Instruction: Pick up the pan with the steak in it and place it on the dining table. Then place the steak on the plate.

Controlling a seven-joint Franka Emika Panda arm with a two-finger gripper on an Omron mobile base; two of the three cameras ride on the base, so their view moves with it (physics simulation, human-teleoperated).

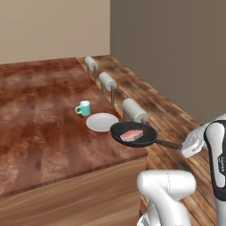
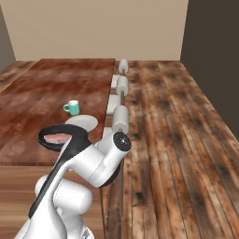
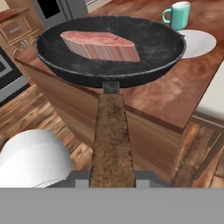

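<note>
The black pan (image 1: 140, 140) (image 2: 74, 132) (image 3: 148, 48) hangs level over the near right corner of the dining table (image 1: 39, 123) (image 3: 162, 98), partly past its edge. Whether it touches the wood I cannot tell. The pinkish-red steak (image 1: 132, 135) (image 2: 57, 138) (image 3: 99, 45) lies flat inside it. My gripper (image 1: 187, 145) (image 3: 113, 177) is shut on the end of the pan's brown wooden handle (image 1: 170, 144) (image 3: 113, 140), off the table's right side. The white plate (image 1: 102, 122) (image 2: 84, 122) (image 3: 199, 43) lies on the table just beyond the pan, almost touching its rim.
A teal mug (image 1: 83, 107) (image 2: 72, 107) (image 3: 178, 15) stands just behind the plate. Three white-cushioned stools (image 1: 134, 110) (image 2: 120, 119) line the table's right side, the nearest right beside the pan. Wooden floor stretches to the right.
</note>
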